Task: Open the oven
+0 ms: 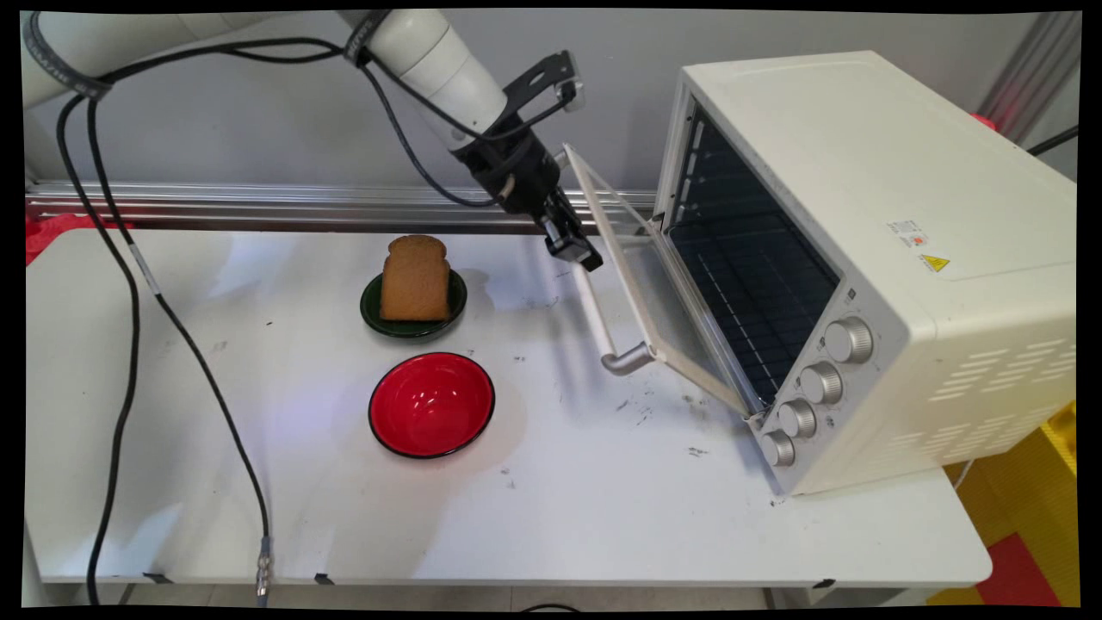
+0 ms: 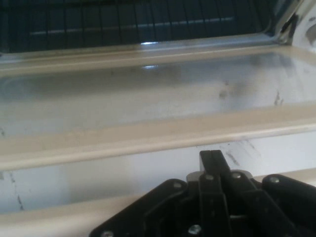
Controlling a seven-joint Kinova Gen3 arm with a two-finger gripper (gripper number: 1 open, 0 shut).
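Observation:
My gripper [image 1: 575, 250] is shut with nothing in it, its tips against the outer side of the oven door [image 1: 633, 284], near the door's top edge. The door of the cream toaster oven [image 1: 869, 258] hangs half open, with its handle bar [image 1: 598, 319] facing the table. In the hand view the closed fingers [image 2: 211, 160] point at the gap between the handle bar [image 2: 49, 217] and the door's cream frame [image 2: 148, 136]. Beyond that are the glass pane [image 2: 148, 94] and the dark wire rack [image 2: 123, 19]. I cannot tell whether the fingers touch the door.
A slice of brown bread [image 1: 415, 280] stands on a small green plate [image 1: 372, 317] left of the door. A red bowl [image 1: 430, 405] sits nearer the front edge. Black cables [image 1: 129, 284] hang down over the table's left side. The oven's knobs [image 1: 822, 383] face left.

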